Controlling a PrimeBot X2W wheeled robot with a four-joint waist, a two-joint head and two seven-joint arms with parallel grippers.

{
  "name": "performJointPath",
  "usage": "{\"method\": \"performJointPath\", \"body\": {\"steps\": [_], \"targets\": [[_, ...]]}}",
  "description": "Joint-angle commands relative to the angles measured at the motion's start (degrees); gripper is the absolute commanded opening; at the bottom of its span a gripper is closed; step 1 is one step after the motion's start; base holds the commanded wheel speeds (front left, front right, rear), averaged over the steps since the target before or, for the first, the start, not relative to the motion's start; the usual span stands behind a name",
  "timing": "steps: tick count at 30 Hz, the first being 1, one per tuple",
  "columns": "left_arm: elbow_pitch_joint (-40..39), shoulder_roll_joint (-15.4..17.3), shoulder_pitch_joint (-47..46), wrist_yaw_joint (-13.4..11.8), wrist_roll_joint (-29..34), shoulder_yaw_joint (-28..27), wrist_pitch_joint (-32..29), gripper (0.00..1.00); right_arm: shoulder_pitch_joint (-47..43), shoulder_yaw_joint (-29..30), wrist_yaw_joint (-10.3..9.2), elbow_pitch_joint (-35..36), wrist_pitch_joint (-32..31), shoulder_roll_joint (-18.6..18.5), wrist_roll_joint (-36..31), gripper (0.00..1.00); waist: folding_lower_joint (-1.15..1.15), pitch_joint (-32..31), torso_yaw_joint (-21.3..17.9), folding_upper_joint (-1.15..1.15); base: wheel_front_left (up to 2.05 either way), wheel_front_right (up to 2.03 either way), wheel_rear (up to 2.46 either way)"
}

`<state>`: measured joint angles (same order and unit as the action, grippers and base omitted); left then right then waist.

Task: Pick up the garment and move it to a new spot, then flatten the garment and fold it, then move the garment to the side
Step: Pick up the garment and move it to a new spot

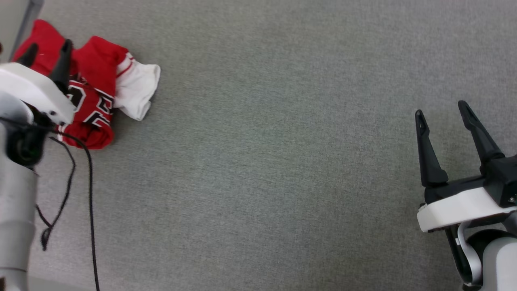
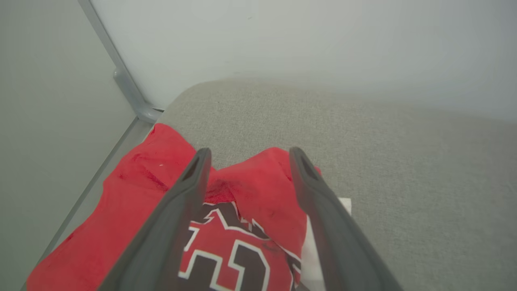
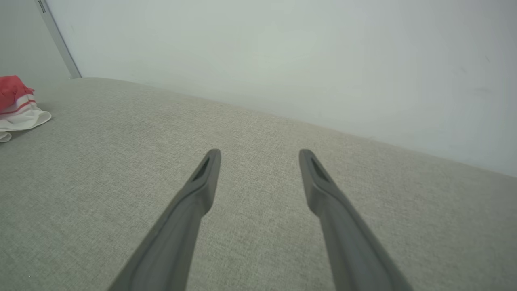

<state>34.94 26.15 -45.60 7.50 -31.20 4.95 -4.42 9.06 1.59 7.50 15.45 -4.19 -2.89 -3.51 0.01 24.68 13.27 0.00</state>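
Nothing is done yet: the garment [image 1: 101, 60] lies crumpled at the bench's [image 1: 282, 161] ten o'clock, left pincer [image 1: 49, 47] apart over it, right pincer [image 1: 441, 110] apart at four o'clock; lifting, flattening, folding and moving aside remain.
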Motion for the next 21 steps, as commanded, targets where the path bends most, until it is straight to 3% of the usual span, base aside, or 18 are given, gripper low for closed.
{"method": "performJointPath", "body": {"steps": [1, 11, 12, 14, 15, 16, 17, 18, 21], "targets": [[2.21, 1.77, -2.45, -0.02, -1.37, 0.53, -3.22, 1.00, 1.43, -0.25, -0.02, 0.37, -0.22, 0.03, -0.34, 1.00, -0.01, 2.66, -1.69, 0.00, 0.00, 0.00, 0.00], [13.96, 6.99, -8.49, -0.02, -9.96, 3.78, -23.73, 1.00, 3.47, -0.78, -0.02, -0.55, 0.48, 0.03, 0.21, 1.00, -0.01, 6.41, -3.93, 0.00, 0.00, 0.00, 0.00], [17.73, 6.90, -8.36, -0.02, -12.84, 4.16, -31.30, 1.00, 4.07, -0.84, -0.02, -0.77, 0.65, 0.03, 0.28, 1.00, -0.01, 6.98, -4.36, 0.00, 0.00, 0.00, 0.00], [20.48, 6.53, -7.60, -0.03, -14.13, 4.46, -36.02, 1.00, 4.20, -0.92, -0.02, -0.92, 0.70, 0.03, 0.33, 1.00, -0.01, 7.23, -4.66, 0.00, 0.00, 0.00, 0.00], [21.41, 6.48, -7.48, -0.03, -14.57, 4.53, -37.58, 0.79, 4.25, -0.88, -0.02, -1.03, 0.70, 0.03, 0.39, 1.00, -0.01, 7.32, -4.78, 0.00, 0.00, 0.00, 0.00], [22.25, 6.43, -7.41, -0.03, -15.11, 4.35, -38.66, 0.46, 4.34, -0.91, -0.02, -1.09, 0.75, 0.03, 0.48, 1.00, -0.01, 7.42, -4.91, 0.00, 0.00, 0.00, 0.00], [22.42, 6.38, -7.39, -0.04, -15.17, 4.42, -38.78, 0.30, 4.47, -0.88, -0.02, -1.13, 0.71, 0.03, 0.54, 1.00, -0.01, 7.51, -5.01, 0.00, 0.00, 0.00, 0.00], [22.36, 6.36, -7.25, -0.05, -15.26, 4.54, -38.19, 0.00, 4.55, -0.84, -0.02, -1.20, 0.76, 0.03, 0.63, 1.00, -0.01, 7.54, -5.10, 0.00, 0.00, 0.00, 0.00], [21.99, 6.34, -6.80, -0.04, -15.34, 4.88, -36.49, 0.00, 4.60, -0.61, -0.02, -1.53, 1.08, 0.03, 0.98, 1.00, -0.01, 7.40, -5.21, 0.00, 0.00, 0.00, 0.00]]}}
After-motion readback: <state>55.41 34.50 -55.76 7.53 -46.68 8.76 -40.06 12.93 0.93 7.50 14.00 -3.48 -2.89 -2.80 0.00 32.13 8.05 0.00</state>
